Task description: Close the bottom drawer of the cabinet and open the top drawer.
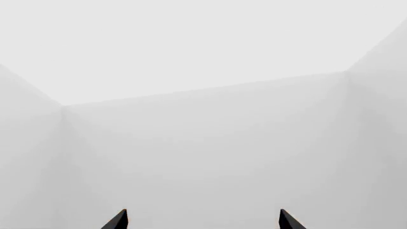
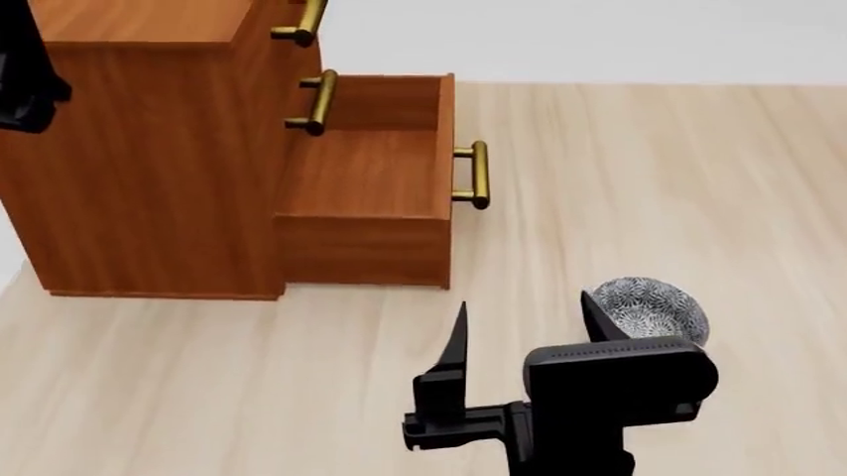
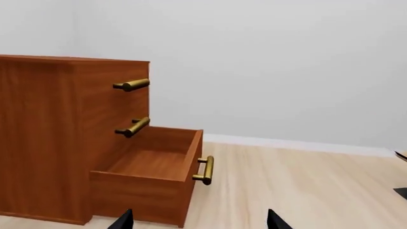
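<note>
The reddish-brown cabinet (image 2: pixel 146 159) stands on the floor at the upper left of the head view. Its bottom drawer (image 2: pixel 377 188) is pulled well out and looks empty, with its brass handle (image 2: pixel 473 175) facing right. The top drawer's handle (image 2: pixel 307 22) and the middle drawer's handle (image 2: pixel 315 102) sit close to the cabinet front. My right gripper (image 2: pixel 527 322) is open and empty, low and in front of the drawer, apart from it. The right wrist view shows the cabinet (image 3: pixel 57 133), the open bottom drawer (image 3: pixel 152 176), the top drawer's handle (image 3: pixel 132 85) and that gripper (image 3: pixel 200 220). My left gripper (image 1: pixel 202 220) is open and faces only white walls.
A grey patterned round object (image 2: pixel 652 307) lies on the pale wooden floor (image 2: pixel 662 178) just right of my right gripper. Part of my dark left arm (image 2: pixel 20 69) shows beside the cabinet's far left. A white wall (image 3: pixel 286 71) runs behind the cabinet.
</note>
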You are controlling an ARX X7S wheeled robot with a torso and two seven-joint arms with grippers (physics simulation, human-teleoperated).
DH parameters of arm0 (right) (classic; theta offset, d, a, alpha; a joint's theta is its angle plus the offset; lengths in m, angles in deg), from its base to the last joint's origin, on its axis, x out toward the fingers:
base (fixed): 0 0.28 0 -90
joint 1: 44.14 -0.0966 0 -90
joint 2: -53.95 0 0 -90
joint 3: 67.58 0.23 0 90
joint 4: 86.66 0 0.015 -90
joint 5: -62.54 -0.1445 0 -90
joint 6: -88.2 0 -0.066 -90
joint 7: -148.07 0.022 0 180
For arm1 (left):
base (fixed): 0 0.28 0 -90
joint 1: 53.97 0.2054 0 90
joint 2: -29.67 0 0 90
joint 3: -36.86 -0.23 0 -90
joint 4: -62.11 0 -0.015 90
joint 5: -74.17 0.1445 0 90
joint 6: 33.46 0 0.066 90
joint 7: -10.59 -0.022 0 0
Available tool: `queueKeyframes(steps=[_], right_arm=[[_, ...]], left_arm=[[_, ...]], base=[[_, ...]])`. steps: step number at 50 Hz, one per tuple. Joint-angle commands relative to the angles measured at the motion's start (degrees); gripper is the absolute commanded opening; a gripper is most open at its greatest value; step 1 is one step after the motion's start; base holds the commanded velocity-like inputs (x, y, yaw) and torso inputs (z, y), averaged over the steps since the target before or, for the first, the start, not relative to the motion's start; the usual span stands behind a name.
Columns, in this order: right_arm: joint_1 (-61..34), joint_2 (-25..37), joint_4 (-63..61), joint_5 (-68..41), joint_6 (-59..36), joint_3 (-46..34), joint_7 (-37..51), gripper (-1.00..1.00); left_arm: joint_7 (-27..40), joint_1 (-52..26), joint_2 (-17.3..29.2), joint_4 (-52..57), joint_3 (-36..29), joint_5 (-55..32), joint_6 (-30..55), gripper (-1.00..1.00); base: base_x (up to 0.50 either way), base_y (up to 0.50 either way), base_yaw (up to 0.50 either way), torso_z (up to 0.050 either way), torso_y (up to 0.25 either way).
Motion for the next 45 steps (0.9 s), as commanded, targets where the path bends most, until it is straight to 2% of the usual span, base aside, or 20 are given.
queueKeyframes(steps=[1,45], right_arm=[[-0.04,0.27,0.11,-0.18,-0.02,-0.18,0.38,1.00],[-0.78,1.09,0.47,-1.36,-0.37,-0.89,1.22,1.00]], left_arm=[[0.10,0.03,0.07,-0.12,0.26,-0.50,-0.25,1.00],[0.66,-0.59,0.63,-0.15,0.50,-1.80,-0.53,1.00]], base=[[0.28,0.00,0.00,0.000,0.000],[0.33,0.02,0.00,0.000,0.000]])
